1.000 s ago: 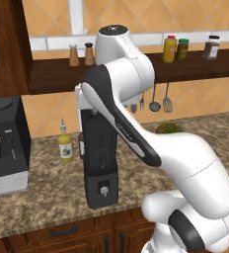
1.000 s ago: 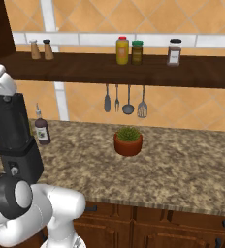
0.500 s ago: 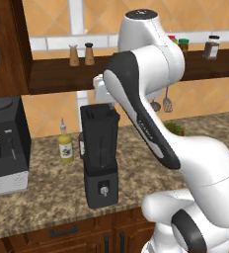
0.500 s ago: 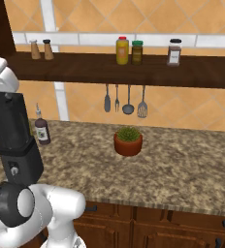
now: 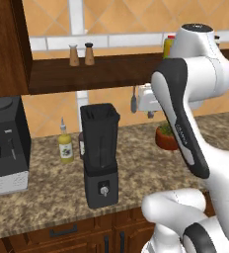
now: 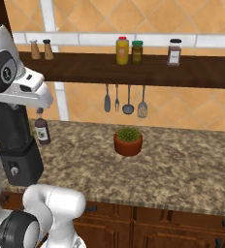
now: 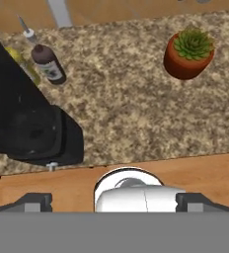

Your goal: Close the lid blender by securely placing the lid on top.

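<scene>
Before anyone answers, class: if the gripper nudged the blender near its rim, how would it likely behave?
The blender would probably tip rather than slide: it stands tall on a small base, and its jar widens upward. It likely feels rigid, not floppy, given its boxy shape. Its open top suggests nothing braces the rim, so a high push seems riskier than a low one.

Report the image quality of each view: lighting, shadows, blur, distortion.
Left base view: flat, even light, no glare; the blender sharp, its jar open. Right base view: equally even, the counter slightly soft. Hand view: coarse and blurry, the blender a featureless dark mass; faint shadow beside the potted plant.
</scene>
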